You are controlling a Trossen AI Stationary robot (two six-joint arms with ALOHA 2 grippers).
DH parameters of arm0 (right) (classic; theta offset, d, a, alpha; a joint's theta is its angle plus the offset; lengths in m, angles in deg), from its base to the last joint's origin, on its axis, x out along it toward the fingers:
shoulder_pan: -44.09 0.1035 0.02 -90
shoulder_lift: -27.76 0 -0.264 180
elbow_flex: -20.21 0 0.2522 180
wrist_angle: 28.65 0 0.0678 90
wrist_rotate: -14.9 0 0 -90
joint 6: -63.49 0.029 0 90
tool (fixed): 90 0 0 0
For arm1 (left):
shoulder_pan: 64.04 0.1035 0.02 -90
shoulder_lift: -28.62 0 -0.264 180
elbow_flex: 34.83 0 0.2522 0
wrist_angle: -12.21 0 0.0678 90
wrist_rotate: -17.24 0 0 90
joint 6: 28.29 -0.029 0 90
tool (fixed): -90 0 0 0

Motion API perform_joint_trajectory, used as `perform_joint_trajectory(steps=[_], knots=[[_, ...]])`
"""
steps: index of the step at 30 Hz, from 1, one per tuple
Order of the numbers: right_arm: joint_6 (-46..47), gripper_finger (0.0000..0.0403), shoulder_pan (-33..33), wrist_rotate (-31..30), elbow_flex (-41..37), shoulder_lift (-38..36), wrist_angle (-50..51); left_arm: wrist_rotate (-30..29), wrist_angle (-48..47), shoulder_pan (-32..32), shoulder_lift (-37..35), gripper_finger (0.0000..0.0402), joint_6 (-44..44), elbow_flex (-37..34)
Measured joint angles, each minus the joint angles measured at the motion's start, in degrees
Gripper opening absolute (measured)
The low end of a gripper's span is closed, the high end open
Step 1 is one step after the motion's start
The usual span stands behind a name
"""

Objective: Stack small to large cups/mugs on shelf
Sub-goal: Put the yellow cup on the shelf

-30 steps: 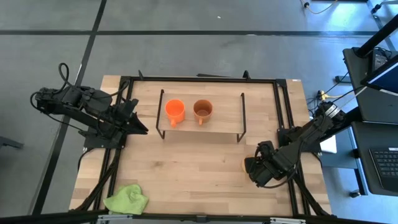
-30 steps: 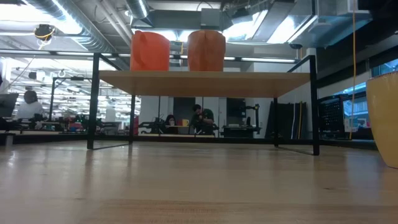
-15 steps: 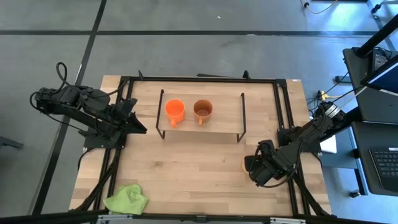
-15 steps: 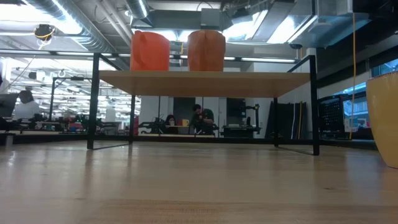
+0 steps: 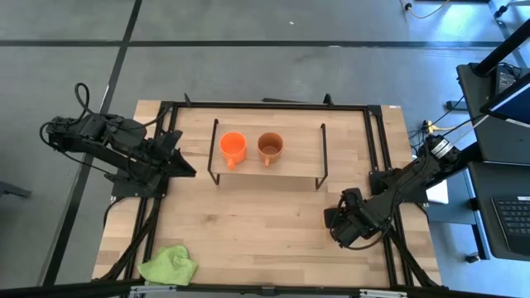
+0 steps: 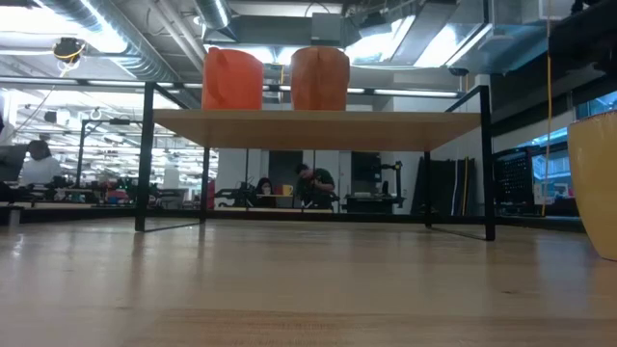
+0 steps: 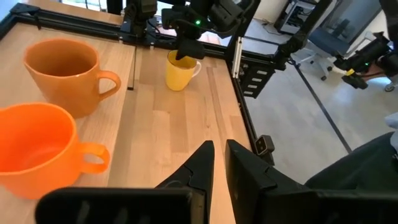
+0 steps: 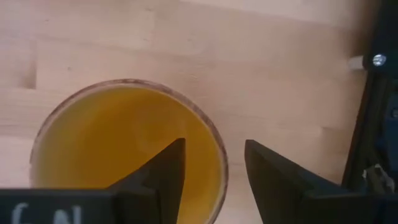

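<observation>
The bright orange mug point(image 5: 233, 147) and the brown mug point(image 5: 270, 147) stand upright side by side on the light-wood shelf point(image 5: 290, 170); both also show in the low view point(image 6: 231, 79) point(image 6: 319, 79). The yellow mug point(image 8: 118, 149) stands upright on the tabletop at the right, also seen in the left wrist view point(image 7: 180, 71). My right gripper point(image 8: 214, 171) is open above it, pointing down, with one finger over the mug's inside and one outside its rim point(image 8: 219, 155); whether they touch it I cannot tell. In the high view this gripper point(image 5: 333, 220) hides the mug. My left gripper point(image 5: 189, 171) is shut and empty, left of the shelf.
A lime-green cloth point(image 5: 170, 265) lies at the table's near left corner. The black table frame point(image 5: 377, 141) runs along the edges, close to the right arm. Bare wood lies between the shelf and the near edge. People sit in the room beyond point(image 6: 310, 183).
My right gripper has shifted slightly toward the table's left edge and down over the yellow mug. The mugs have stayed where they were.
</observation>
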Motion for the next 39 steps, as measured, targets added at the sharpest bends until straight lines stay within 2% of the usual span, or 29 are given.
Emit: perform_joint_trajectory(steps=[6,14,28,39], knots=[[-0.3,0.0167,0.0,0.1,-1.1,0.0,0.6,-1.0,0.0,0.0,0.0,0.0034,0.0,0.0],[-0.6,0.0167,0.0,0.8,-3.3,0.0,-4.4,-1.4,0.0,0.0,0.0,0.0034,0.4,0.0],[-2.8,0.0167,-2.2,-0.4,1.2,0.0,-0.6,-2.0,0.0,0.0,0.0,0.0034,0.4,0.0],[-6.3,0.0167,-2.4,-0.9,-0.5,0.0,0.5,-2.0,0.0,0.0,0.0,0.0034,0.4,0.0]])
